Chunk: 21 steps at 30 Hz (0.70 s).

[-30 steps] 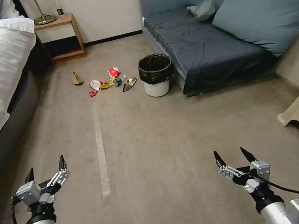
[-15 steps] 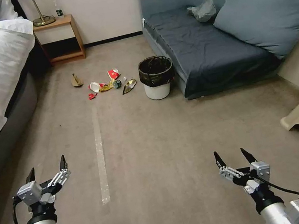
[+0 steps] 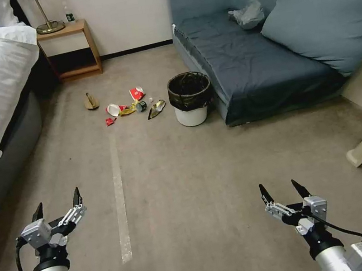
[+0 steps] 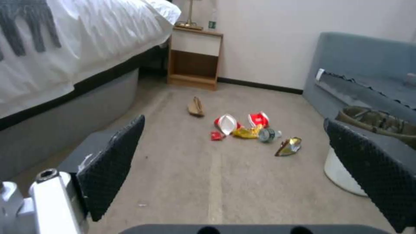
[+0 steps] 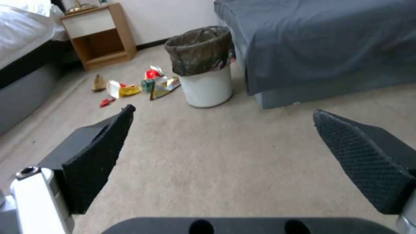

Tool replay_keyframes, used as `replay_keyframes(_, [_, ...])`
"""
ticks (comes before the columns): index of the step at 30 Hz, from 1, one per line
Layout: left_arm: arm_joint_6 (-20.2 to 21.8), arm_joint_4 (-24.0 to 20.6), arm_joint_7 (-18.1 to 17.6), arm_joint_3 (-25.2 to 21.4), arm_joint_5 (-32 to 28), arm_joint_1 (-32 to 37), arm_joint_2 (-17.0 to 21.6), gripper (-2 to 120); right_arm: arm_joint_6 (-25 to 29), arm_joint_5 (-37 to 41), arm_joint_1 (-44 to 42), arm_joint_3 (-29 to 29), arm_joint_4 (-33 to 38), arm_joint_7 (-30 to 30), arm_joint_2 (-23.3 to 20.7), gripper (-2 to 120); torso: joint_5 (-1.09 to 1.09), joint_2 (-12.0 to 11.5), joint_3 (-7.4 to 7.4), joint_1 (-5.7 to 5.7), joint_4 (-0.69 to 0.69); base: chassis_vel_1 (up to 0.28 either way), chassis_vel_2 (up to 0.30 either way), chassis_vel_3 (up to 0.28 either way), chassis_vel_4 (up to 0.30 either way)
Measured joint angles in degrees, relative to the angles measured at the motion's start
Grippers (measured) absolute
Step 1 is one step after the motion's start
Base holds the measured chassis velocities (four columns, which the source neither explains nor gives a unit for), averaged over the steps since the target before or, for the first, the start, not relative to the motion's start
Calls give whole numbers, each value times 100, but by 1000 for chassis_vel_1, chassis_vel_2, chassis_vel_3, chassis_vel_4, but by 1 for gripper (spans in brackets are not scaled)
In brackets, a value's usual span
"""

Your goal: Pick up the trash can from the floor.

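The trash can (image 3: pixel 190 100), a round white plastic tub with a crinkled black liner folded over its rim, stands upright on the short-pile tan floor (image 3: pixel 205 173), tight against the blue sofa's (image 3: pixel 251 55) front corner with litter (image 3: pixel 133 106) scattered just beside it. Well short of the can, left gripper (image 3: pixel 57 205) and right gripper (image 3: pixel 281 190) hover over open carpet, jaws spread wide and empty

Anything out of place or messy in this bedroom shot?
Yes. Litter lies scattered on the floor just left of the upright trash can: red-and-white paper cups, wrappers, a small bottle. A crumpled grey plastic bag sits on the sofa. Both pincers, left and right, hang open, well short of the bin.
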Motion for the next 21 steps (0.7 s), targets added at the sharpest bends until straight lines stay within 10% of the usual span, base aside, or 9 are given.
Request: replay_keyframes(21, [-18, 64, 9, -1, 1, -6, -3, 100, 60, -12, -5, 2, -66, -22, 21, 100, 0, 0, 0, 0, 0, -117, 122, 120, -121])
